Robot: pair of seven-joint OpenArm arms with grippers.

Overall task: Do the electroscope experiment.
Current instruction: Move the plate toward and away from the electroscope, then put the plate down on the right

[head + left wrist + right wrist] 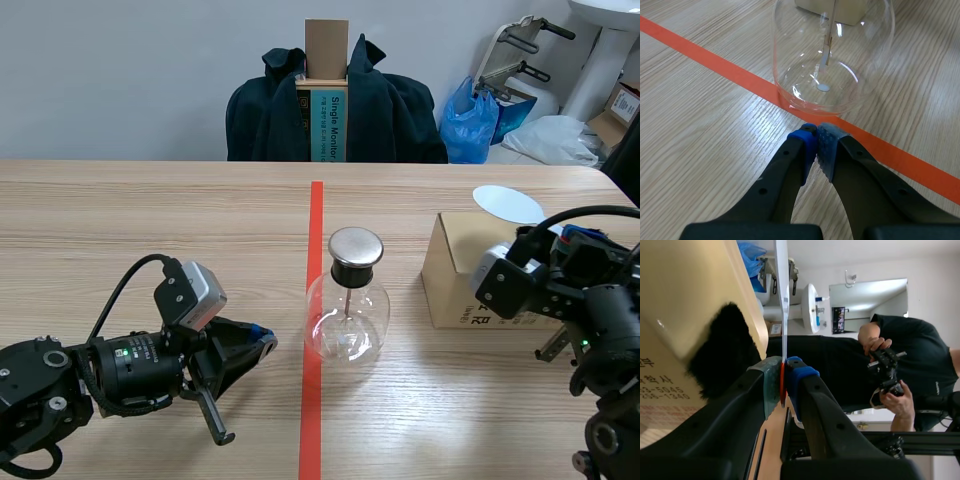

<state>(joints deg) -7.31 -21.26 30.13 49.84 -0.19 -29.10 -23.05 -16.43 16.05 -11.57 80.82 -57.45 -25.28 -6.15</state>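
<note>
1. Scene view: the flask [346, 320] stands upright on the red tape line [312, 420] at mid-table, between my 2 arms, with a metal cap [356, 248] on its neck.
2. Left wrist view: my left gripper [816, 137] lies low over the table, just beside the flask wall and not touching it. Its pads meet with nothing between them.
3. Right wrist view: my right gripper [782, 374] is clamped on the handle of a thin white disc [782, 285], seen edge-on. In the scene view the disc sits above the cardboard box [452, 270], well apart from the flask.
4. A black fuzzy patch [722, 352] lies on the box, just beside the disc. I cannot tell whether the 2 touch.
5. Step in hand, as I judge it: charging the disc at the fuzzy patch. The cap is not yet approached.
6. The next move calls for carrying the disc across to the cap and bringing it close without knocking the flask.
7. Containers: the flask holds a thin rod [827, 45] hanging from the cap, with a pale strip at its lower end. A small pale round spot [823, 87] shows on the glass floor, and I cannot tell what it is. The contents of the box are hidden.
</note>
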